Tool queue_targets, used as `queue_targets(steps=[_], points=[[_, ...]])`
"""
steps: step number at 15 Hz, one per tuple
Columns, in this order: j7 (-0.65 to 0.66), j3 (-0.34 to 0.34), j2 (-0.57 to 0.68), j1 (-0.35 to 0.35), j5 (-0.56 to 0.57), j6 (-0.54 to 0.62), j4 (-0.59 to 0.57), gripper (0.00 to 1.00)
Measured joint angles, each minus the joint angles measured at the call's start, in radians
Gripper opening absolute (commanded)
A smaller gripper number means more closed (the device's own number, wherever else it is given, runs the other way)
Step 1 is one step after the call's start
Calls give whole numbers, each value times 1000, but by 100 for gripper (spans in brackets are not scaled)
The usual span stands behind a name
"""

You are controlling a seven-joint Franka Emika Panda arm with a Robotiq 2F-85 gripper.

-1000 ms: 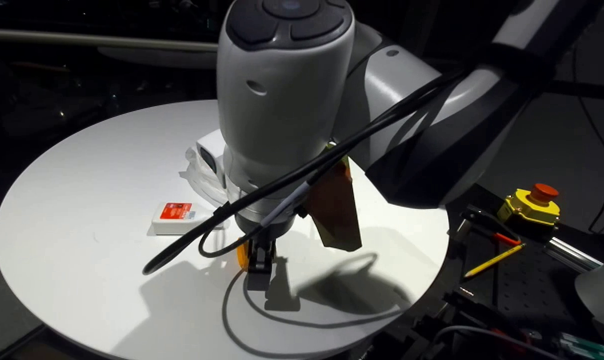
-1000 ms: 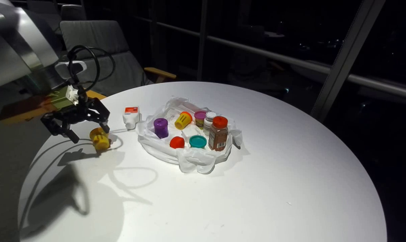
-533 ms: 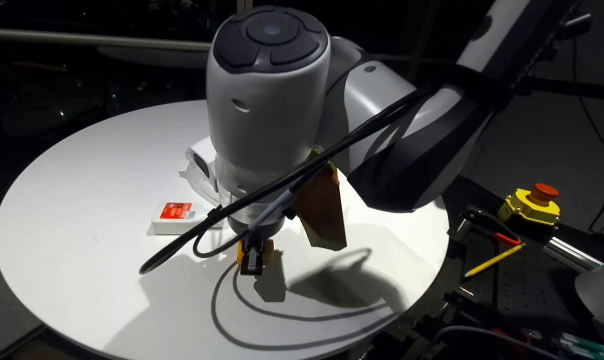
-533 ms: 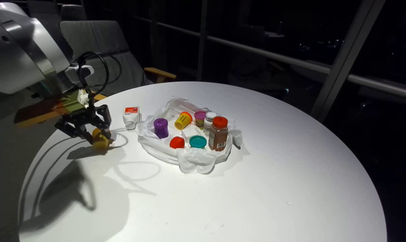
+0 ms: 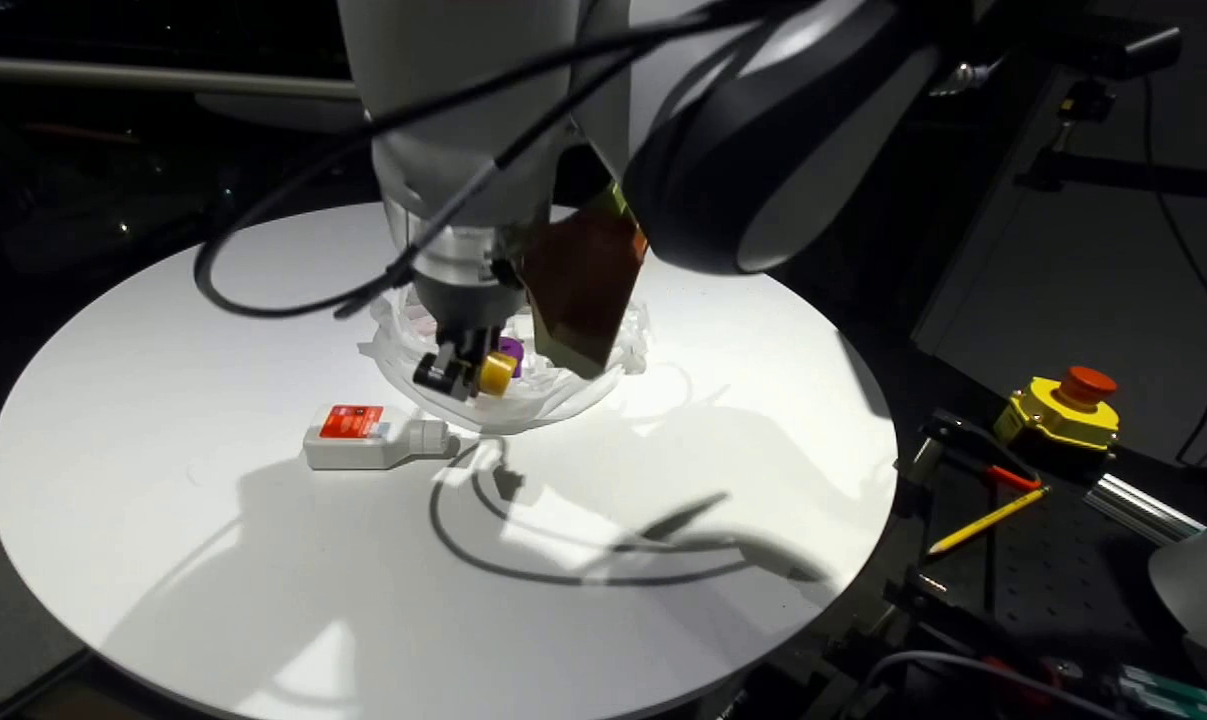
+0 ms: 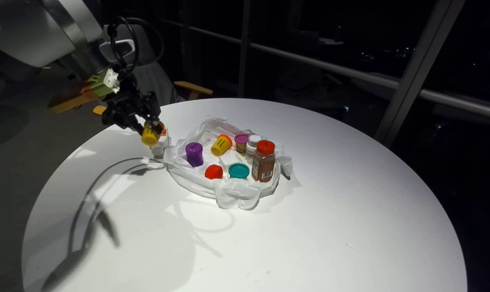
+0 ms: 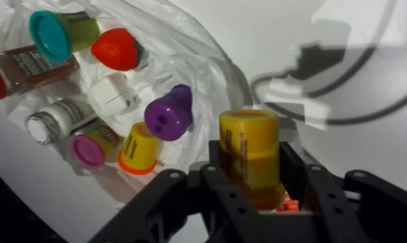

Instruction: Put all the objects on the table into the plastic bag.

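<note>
1. Yellow box (image 5: 1051, 424) with a red push-button (image 5: 1087, 386) on top.
2. Yellow pencil (image 5: 988, 521), lying aslant, just beside a red-handled tool (image 5: 1013, 478).
3. Silver metal bar (image 5: 1143, 508) near the pencil.
4. Grey chair (image 6: 145, 75) with a wooden armrest (image 6: 194, 87).

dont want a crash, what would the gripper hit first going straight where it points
Likely the near edge of the plastic bag, or the table just outside it; depth is unclear.

Bright table (image 6: 350, 194) with dark shadows (image 6: 109, 229), near-blackness beyond, slight blur in the wrist view
</note>
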State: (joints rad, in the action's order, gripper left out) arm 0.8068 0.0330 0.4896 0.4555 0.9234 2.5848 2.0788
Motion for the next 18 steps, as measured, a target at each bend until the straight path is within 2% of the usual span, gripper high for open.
queue_targets(steps=[6,11,14,15,16,18], points=[[178,38,-29,-91,9,-31,-77,19],[364,74,44,-152,9,-56,-145,19],[423,75,103,-190,-12,-64,-184,19],[434,75,122,-199,-24,-64,-195,49],[439,75,139,-207,-41,-64,-207,70],[450,75,168,-216,-65,-64,-228,83]])
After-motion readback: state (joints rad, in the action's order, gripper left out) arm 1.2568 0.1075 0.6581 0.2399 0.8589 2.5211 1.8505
